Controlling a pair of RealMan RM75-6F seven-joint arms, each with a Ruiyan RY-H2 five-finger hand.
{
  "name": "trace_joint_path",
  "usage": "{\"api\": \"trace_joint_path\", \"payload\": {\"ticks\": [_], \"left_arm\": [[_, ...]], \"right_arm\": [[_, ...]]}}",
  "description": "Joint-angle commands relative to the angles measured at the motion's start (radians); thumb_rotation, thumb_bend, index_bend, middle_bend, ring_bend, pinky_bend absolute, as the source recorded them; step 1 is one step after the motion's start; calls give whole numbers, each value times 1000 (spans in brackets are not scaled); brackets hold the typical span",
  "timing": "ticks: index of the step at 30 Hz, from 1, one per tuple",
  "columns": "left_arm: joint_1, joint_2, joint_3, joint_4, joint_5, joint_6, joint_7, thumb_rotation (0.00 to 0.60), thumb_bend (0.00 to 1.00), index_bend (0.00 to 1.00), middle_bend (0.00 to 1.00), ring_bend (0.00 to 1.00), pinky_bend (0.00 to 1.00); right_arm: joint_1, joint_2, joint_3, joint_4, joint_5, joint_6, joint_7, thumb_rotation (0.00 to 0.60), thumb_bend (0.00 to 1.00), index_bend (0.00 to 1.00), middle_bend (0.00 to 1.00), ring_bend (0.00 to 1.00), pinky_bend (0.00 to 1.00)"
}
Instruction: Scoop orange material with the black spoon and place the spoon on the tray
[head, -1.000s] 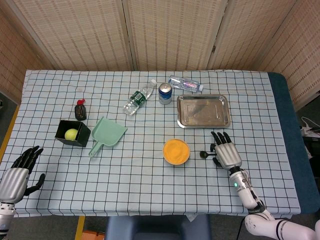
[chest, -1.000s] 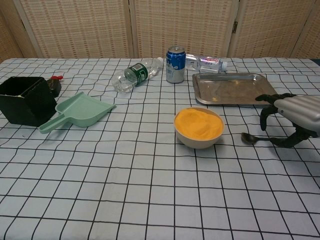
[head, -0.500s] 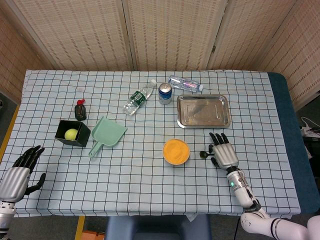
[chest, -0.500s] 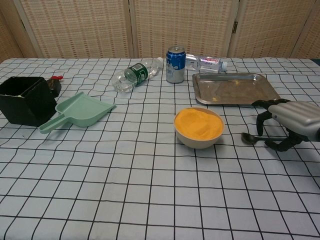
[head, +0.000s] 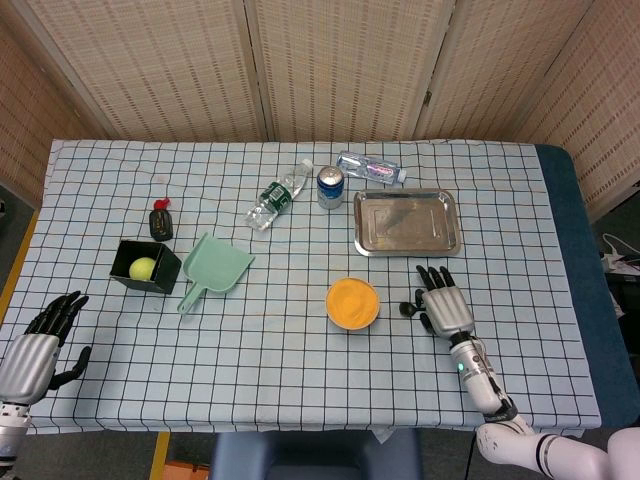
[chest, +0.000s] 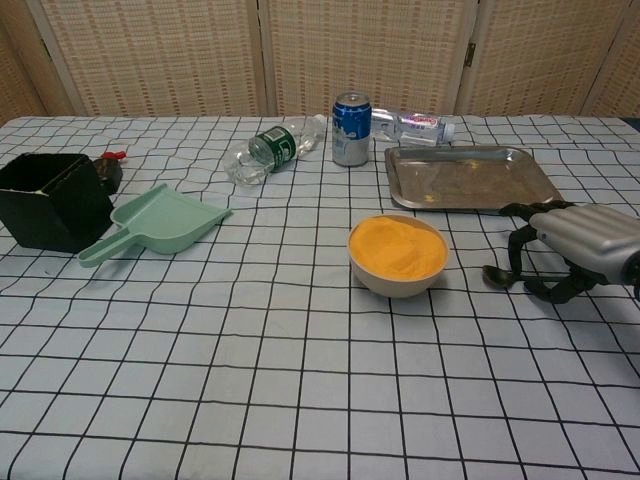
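Note:
The black spoon (head: 406, 308) lies on the checked cloth just right of the bowl of orange material (head: 352, 303), and its bowl end (chest: 497, 276) points toward that bowl (chest: 396, 252). My right hand (head: 443, 305) covers the spoon's handle with its fingers spread. In the chest view this hand (chest: 570, 245) arches down over the handle and its fingertips reach the cloth; no grip shows. The steel tray (head: 406, 222) sits behind the hand (chest: 470, 177). My left hand (head: 35, 345) rests with fingers apart at the table's near left edge, holding nothing.
A blue can (head: 330, 186) and two lying plastic bottles (head: 277, 195) (head: 370, 168) are left of and behind the tray. A green dustpan (head: 215, 268), a black box holding a yellow-green ball (head: 145, 266) and a small black-and-red object (head: 161, 220) occupy the left side.
My right hand has shifted slightly left along the spoon's handle toward the orange bowl and settled lower over it. The spoon and the left hand have not moved.

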Motion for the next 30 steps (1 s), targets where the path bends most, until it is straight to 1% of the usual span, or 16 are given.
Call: {"api": "trace_joint_path", "payload": {"ticks": [1,9,12,14,19,25,30], "left_arm": [[-1,1,1,-1,-1,-3,-1,600,459,0,0,0,168],[-4,4,3,-2,-5,-12,1,600,459,0,0,0,168],[-7,14,12,-11,3,-25,-25,600,459,0,0,0,168],[-10,21,17,-13,10,-29,-38,600,460,0,0,0,168],[-6,16,10,-7,0,-19,-17,600,460,0,0,0,168],[-3,15,11,-10,3,-12,-11,600,461,0,0,0,168],[-2,17,12,-12,6,-8,-13,600,460,0,0,0,168]], "right_arm": [[2,-4,-1,4,2,1,-2,600,367,473,0,0,0],[3,-17,-6,16,10,1,-5,600,369,495,0,0,0],[3,-22,-7,21,12,4,-6,600,371,510,0,0,0],[2,-25,-7,22,10,9,0,600,372,532,0,0,0],[0,-24,-7,20,1,16,16,600,374,583,0,0,0],[-4,-9,-8,-2,-9,31,18,600,379,597,0,0,0],[-8,15,-7,-43,-21,52,17,600,380,601,0,0,0]]}}
